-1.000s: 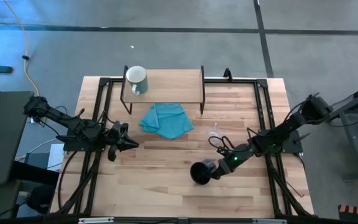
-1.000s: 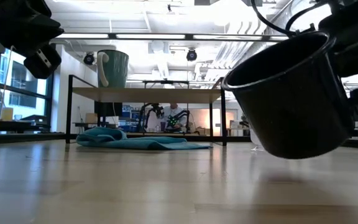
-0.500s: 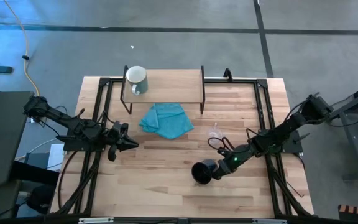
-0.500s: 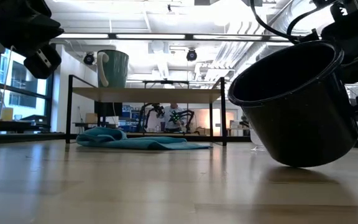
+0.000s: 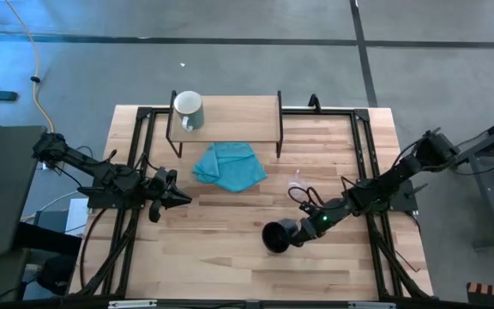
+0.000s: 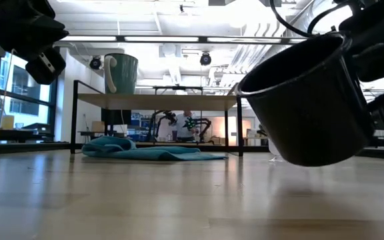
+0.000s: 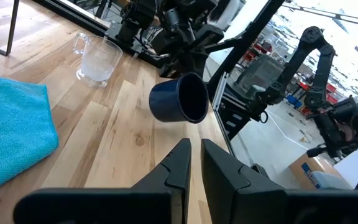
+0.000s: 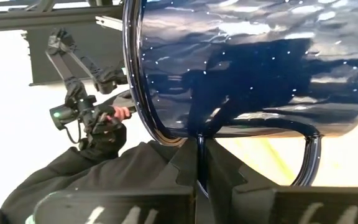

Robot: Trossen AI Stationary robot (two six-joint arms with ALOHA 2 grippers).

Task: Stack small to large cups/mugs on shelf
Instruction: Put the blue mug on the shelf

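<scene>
As half a second earlier, the black speckled mug (image 6: 312,100) hangs tilted in the air, mouth turned toward the left arm's side; in the earlier low view its base was above the wood too. Nothing has shifted much. Left to right: the left gripper (image 5: 177,197) hovers over the left part of the table, its fingers (image 7: 179,163) drawn almost together with only a narrow slit between them and nothing held; the mug and the clear glass cup (image 7: 97,59) lie well ahead of these jaws, with a teal cloth (image 5: 228,166) off to one side of them. Beyond that cloth stands the low wooden shelf (image 5: 238,116) on black legs, bearing the pale green mug (image 5: 188,108) upright at its left end, far from both sets of jaws. The glass cup stands on the table just behind the right gripper's wrist cabling, near but apart from the black mug. The right gripper (image 8: 199,155) is clamped fully on the black mug's handle (image 8: 309,155), the mug's body projecting straight out ahead of the jaws.
</scene>
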